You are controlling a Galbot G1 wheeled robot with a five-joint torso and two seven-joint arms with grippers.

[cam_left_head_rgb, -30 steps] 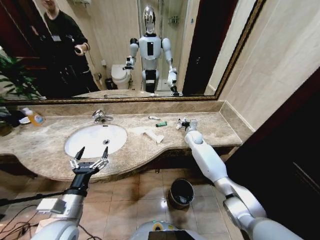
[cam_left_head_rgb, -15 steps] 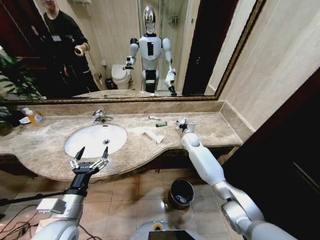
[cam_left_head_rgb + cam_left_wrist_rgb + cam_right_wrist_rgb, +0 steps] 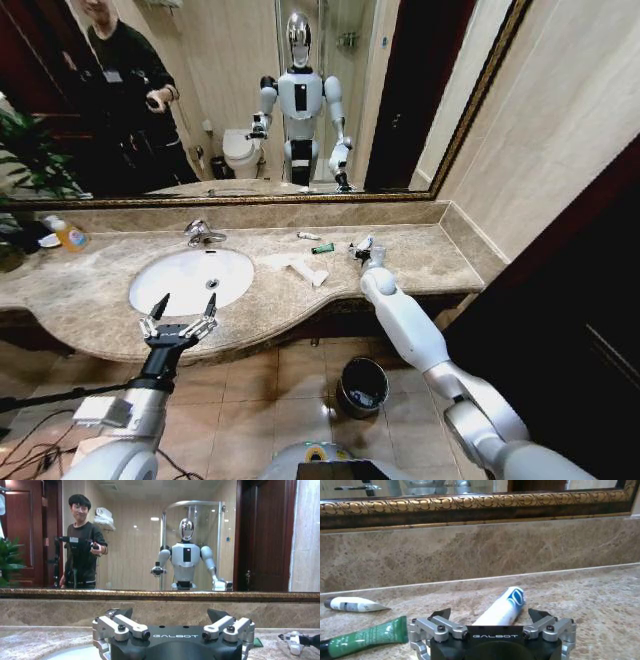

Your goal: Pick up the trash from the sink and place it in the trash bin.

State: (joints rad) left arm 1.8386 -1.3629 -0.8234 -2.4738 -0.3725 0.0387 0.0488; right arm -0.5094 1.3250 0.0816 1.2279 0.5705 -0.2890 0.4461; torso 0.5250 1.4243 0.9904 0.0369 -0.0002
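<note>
"GALBOT"-marked right pincer (image 3: 490, 615), jaws wide, straddles a white-blue tube (image 3: 502, 607); left pincer (image 3: 180, 316) wide.

left gripper (image 3: 181, 309): open, held raised, idle | right gripper (image 3: 362, 247): open, arm stretched forward

Warm indoor light, head view bowed at edges, right wrist view soft.

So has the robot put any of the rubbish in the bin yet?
Not that shows. The right gripper is open around a white tube with a blue end on the beige marble counter. A green tube and a small white tube wait. The left gripper idles by the white basin.
</note>
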